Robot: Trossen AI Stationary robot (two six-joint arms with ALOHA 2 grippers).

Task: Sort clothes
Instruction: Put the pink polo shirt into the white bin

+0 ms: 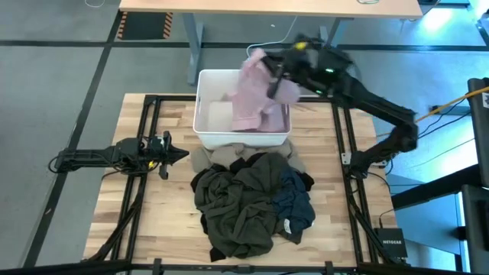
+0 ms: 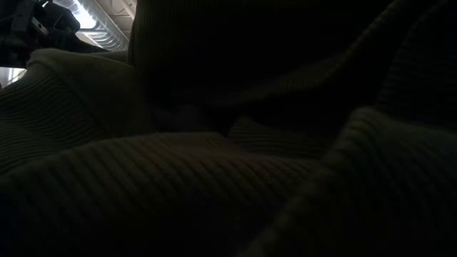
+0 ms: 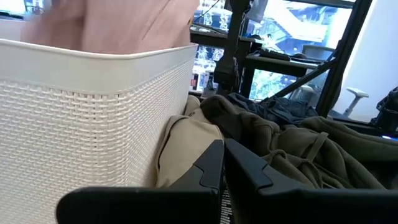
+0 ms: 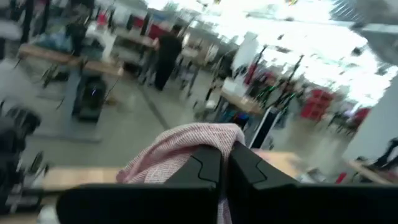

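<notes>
A pale pink shirt (image 1: 256, 95) hangs over the white bin (image 1: 208, 131) at the table's far middle. My right gripper (image 1: 273, 76) is above the bin, shut on the shirt (image 4: 186, 146). A pile of olive-green (image 1: 241, 202), navy (image 1: 294, 200) and black clothes lies on the table in front of the bin, with a beige-tan piece (image 1: 221, 156) against the bin's near wall. My left gripper (image 1: 183, 155) waits shut and empty at the table's left, pointing at the pile. In the left wrist view it (image 3: 222, 163) is close to the beige piece (image 3: 183, 143). My right gripper pinches a bunched fold of the pink shirt's upper part (image 4: 208, 138) between its two fingers. The shirt hangs slack below the gripper, its lower part (image 1: 248, 118) down inside the bin.
The low view is filled by dark ribbed cloth (image 2: 214, 164) right in front of the camera. A black metal frame (image 1: 149, 130) runs along both sides of the wooden table. A desk (image 1: 267, 8) stands beyond the far edge. People and benches show far off in the room (image 4: 165, 50).
</notes>
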